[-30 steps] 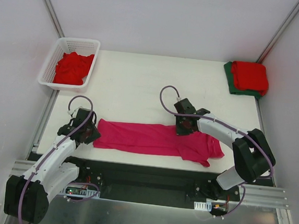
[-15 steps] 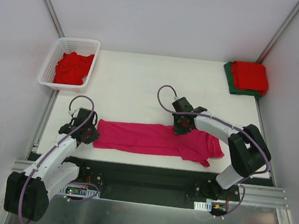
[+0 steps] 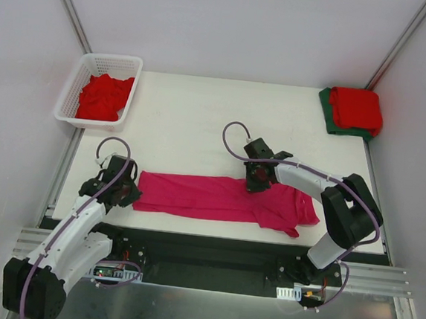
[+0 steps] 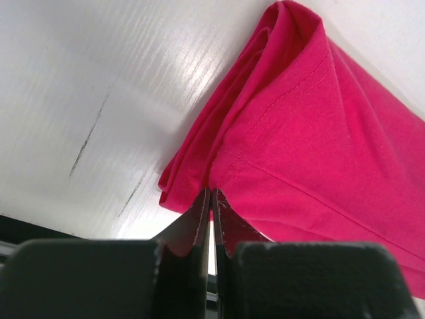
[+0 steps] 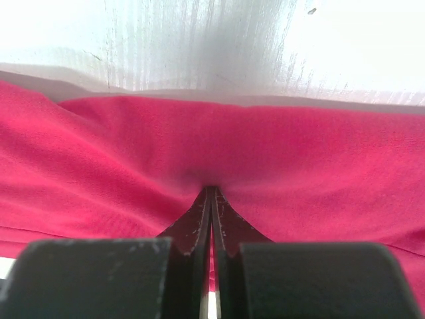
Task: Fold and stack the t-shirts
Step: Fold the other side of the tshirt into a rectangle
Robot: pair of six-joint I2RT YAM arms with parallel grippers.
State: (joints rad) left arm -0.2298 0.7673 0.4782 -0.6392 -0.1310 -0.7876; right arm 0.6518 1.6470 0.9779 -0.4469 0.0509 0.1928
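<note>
Top external view gives us the layout: a magenta-pink t-shirt (image 3: 217,197) lies on the white table (image 3: 194,120) near its front edge, folded lengthwise into a long strip that runs left to right, with a sleeve sticking out at the right end

We find the left gripper (image 3: 124,189) at the strip's left end. From the left wrist camera its jaws are pressed together, and the tips meet right on the shirt's lower left corner, where the layered hem bunches around them, so we read this as a pinch on the cloth

The right gripper (image 3: 256,180) sits on the far edge of the strip, right of its middle. In the right wrist view the jaws are together and the fabric puckers into the tips from both sides; the cloth is clearly clamped there

At the far left corner a white lattice basket (image 3: 135,65) overhangs the table's left edge and holds a crumpled red t-shirt (image 3: 100,96)

At the far right corner we see the stack: a folded red t-shirt (image 3: 356,106) on top of a dark green t-shirt (image 3: 326,102), whose edge shows along the left and front sides, well apart from both arms
</note>
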